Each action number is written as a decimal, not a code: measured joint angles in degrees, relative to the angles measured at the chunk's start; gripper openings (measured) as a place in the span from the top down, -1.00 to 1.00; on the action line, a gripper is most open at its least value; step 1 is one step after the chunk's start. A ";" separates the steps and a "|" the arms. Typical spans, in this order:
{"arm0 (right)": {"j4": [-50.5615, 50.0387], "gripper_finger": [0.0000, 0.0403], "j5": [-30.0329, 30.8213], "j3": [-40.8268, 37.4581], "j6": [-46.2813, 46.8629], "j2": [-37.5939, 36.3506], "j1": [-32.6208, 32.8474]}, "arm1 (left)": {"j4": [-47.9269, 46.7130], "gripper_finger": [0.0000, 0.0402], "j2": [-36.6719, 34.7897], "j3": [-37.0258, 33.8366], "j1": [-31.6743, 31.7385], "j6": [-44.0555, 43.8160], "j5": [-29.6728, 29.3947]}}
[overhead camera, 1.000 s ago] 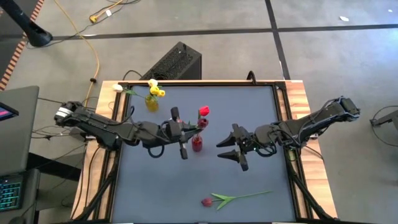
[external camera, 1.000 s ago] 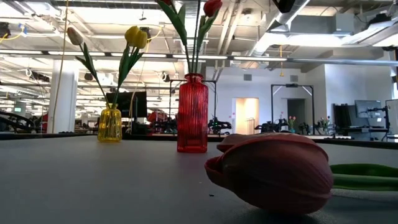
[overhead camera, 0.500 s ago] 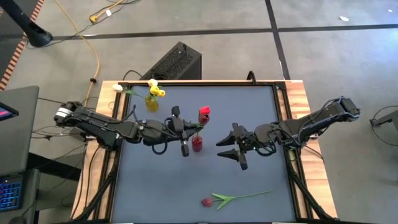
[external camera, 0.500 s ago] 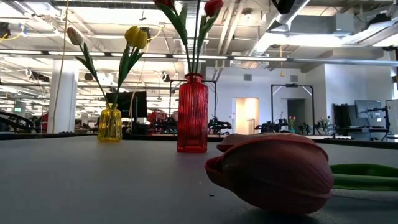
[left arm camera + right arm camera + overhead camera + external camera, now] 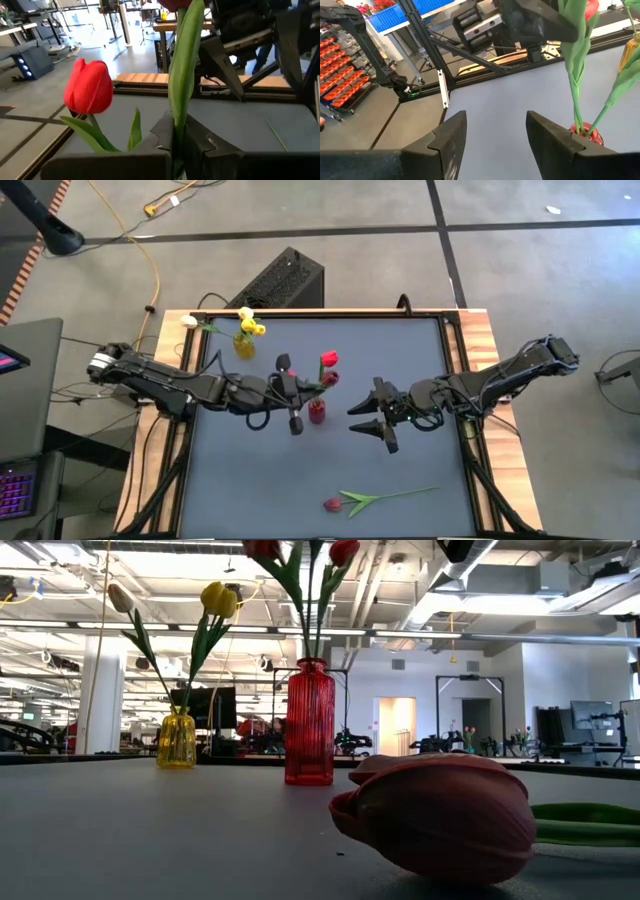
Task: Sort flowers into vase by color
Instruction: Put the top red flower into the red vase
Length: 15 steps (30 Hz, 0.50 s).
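Observation:
A red ribbed vase (image 5: 317, 412) (image 5: 310, 722) stands mid-table and holds a red tulip (image 5: 328, 360) (image 5: 89, 87) by its stem. My left gripper (image 5: 303, 393) is right beside this vase, on its left, shut on a dark red tulip's stem (image 5: 182, 70), which stands above the vase. A yellow vase (image 5: 244, 345) (image 5: 177, 738) at the far left holds yellow tulips (image 5: 254, 328) and a cream one (image 5: 189, 322). A maroon tulip (image 5: 335, 504) (image 5: 440, 815) lies on its side near the front edge. My right gripper (image 5: 372, 420) (image 5: 495, 135) is open and empty to the right of the red vase. My left gripper pinches the dark red tulip's green stem and leaf (image 5: 179, 117) between its two fingers (image 5: 165, 135). The fingers come level from the table's left and lie across the stem. The stem stands upright above the fingers; the fingers hide its lower end.
The lying tulip's green stem (image 5: 400, 494) runs toward the table's right. Wooden rails (image 5: 478, 340) border the dark mat. Bare mat lies between the vases and the front edge.
My left gripper has come down a little over the red vase with the dark red tulip; its head shows lower in the low view. My right gripper has kept still.

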 joint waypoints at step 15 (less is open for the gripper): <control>-0.02 -0.15 -0.02 0.00 0.00 -0.01 0.00 | 5.96 1.00 0.02 0.00 -0.02 -1.62 -0.20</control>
